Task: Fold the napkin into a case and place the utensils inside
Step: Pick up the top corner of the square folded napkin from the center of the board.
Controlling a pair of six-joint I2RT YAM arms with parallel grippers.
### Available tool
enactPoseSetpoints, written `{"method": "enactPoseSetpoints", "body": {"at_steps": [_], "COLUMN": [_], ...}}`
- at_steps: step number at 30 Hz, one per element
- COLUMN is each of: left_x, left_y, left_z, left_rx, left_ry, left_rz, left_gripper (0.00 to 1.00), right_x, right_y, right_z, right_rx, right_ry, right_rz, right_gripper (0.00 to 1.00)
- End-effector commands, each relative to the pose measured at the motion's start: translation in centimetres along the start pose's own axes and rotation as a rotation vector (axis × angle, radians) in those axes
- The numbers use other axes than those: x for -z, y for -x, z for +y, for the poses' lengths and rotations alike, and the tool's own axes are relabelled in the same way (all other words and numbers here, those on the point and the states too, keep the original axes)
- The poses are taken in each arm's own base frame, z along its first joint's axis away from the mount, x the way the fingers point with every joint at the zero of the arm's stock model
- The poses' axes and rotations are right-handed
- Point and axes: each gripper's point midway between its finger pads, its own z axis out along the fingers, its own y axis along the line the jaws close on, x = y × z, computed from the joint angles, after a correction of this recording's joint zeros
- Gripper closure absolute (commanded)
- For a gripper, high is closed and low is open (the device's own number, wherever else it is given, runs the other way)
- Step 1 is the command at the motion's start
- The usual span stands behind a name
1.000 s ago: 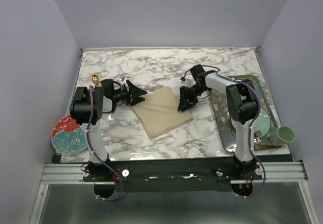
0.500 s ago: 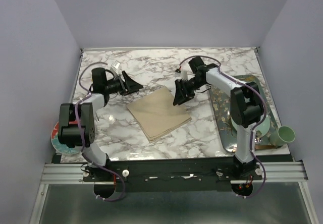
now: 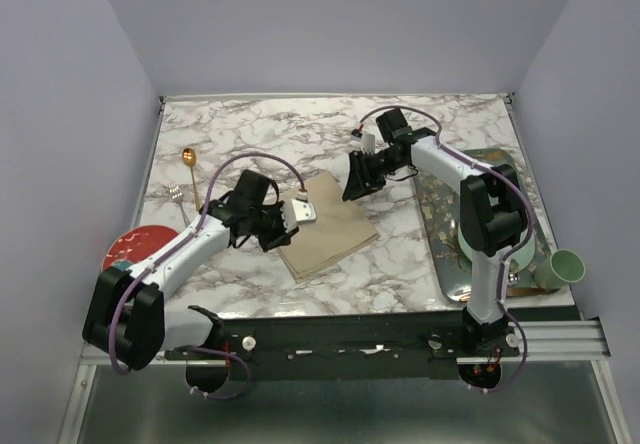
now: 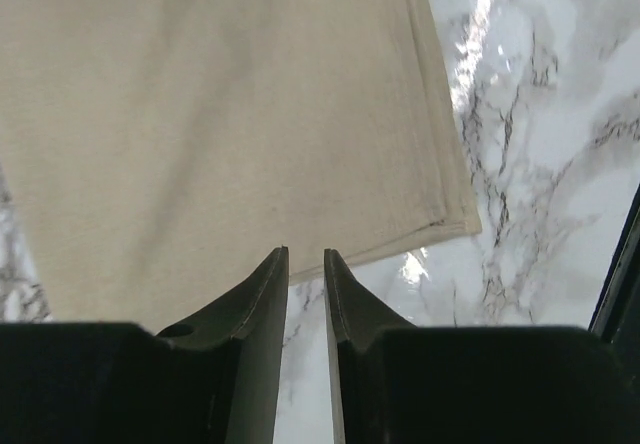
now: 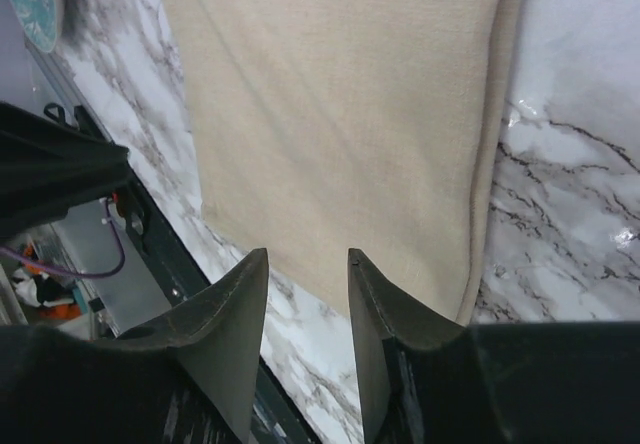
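Left gripper (image 4: 305,256) has swung in from the far left to the near edge of the folded napkin (image 3: 325,226); jaws narrowed to a slit, gripping nothing. Right gripper (image 5: 307,256) hovers half-open at its far corner. Next fold pending.

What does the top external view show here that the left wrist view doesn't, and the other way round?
Only top external: the gold spoon and fork at the table's left, the red plate, the tray, the green cup, the right gripper. Only left wrist: the napkin corner's stacked layers, with the fingers narrowly apart at its edge. Both: napkin, marble table, left gripper.
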Motion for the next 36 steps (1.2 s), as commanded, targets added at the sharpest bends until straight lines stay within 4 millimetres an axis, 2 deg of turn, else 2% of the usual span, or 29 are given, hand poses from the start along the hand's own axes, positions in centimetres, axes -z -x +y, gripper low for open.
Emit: {"method": "enactPoseSetpoints", "body": {"at_steps": [1, 4, 10, 12, 18, 20, 22, 26, 30, 36], "left_x": [-2.7, -4.4, -5.7, -5.9, -5.9, -5.5, -5.2, -4.8, -4.5, -5.5], "left_y": [-3.5, -5.1, -6.7, -7.0, -6.8, -6.0, -5.2, -3.6, -2.8, -2.7], "left_z": [-1.4, -3.2, -5.0, -6.0, -7.8, -8.2, -8.8, -8.1, -8.1, -8.7], "left_rx": [-0.179, -0.226, -0.241, -0.259, -0.334, -0.341, -0.344, -0.361, -0.378, -0.405], "left_ry": [-0.026, -0.072, -0.131, -0.163, -0.222, -0.240, -0.256, -0.193, -0.186, -0.229], "left_rz": [0.193, 0.253, 0.340, 0.367, 0.391, 0.369, 0.341, 0.276, 0.242, 0.230], "left_gripper": [0.71, 0.72, 0.74, 0.78, 0.81, 0.80, 0.78, 0.65, 0.65, 0.61], "right_x": [-1.8, -2.9, -4.3, -4.5, -4.5, -4.4, -4.3, -3.2, -1.6, 0.7], "right_y": [1.9, 2.1, 2.3, 2.5, 2.6, 2.6, 2.6, 3.0, 3.3, 3.3], "right_z": [-0.6, -1.5, -3.9, -4.6, -5.2, -5.2, -4.7, -2.7, 0.3, 2.3], "right_rx": [-0.026, -0.071, -0.080, -0.076, -0.047, -0.044, -0.036, 0.002, 0.040, 0.085], "right_ry": [-0.022, -0.035, -0.102, -0.124, -0.158, -0.154, -0.138, -0.082, 0.001, 0.002], "right_rz": [-0.052, -0.049, -0.039, -0.043, -0.041, -0.040, -0.037, -0.052, -0.072, -0.114], "right_gripper": [0.55, 0.55, 0.57, 0.57, 0.58, 0.58, 0.58, 0.56, 0.52, 0.48]}}
